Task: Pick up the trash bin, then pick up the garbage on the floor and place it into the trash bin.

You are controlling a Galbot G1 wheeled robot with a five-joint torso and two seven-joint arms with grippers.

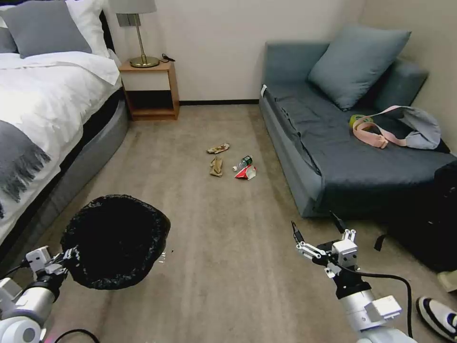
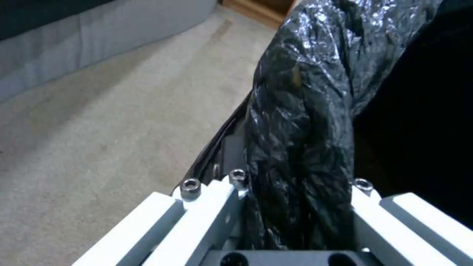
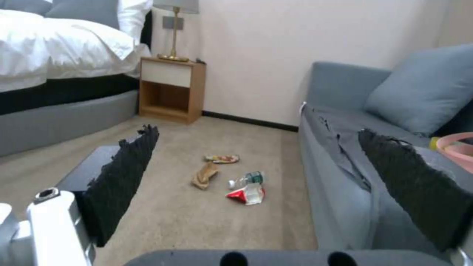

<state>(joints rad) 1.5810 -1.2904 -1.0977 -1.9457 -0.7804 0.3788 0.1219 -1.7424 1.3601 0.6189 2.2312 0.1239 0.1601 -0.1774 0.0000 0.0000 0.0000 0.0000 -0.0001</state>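
At eleven o'clock, left gripper pinches the light bin by its slippery bagged rim; right gripper spread.

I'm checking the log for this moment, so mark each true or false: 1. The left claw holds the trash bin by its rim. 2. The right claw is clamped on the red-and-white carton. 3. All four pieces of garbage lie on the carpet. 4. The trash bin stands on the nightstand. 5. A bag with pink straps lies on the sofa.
1. True: the left claw is shut on the bag-covered rim of the trash bin.
2. False: the right claw is open and empty; the carton lies far ahead.
3. True: the carton, bottle, brown paper and wrapper lie together.
4. False: it is held above the carpet beside the bed.
5. True: the bag lies on the sofa.
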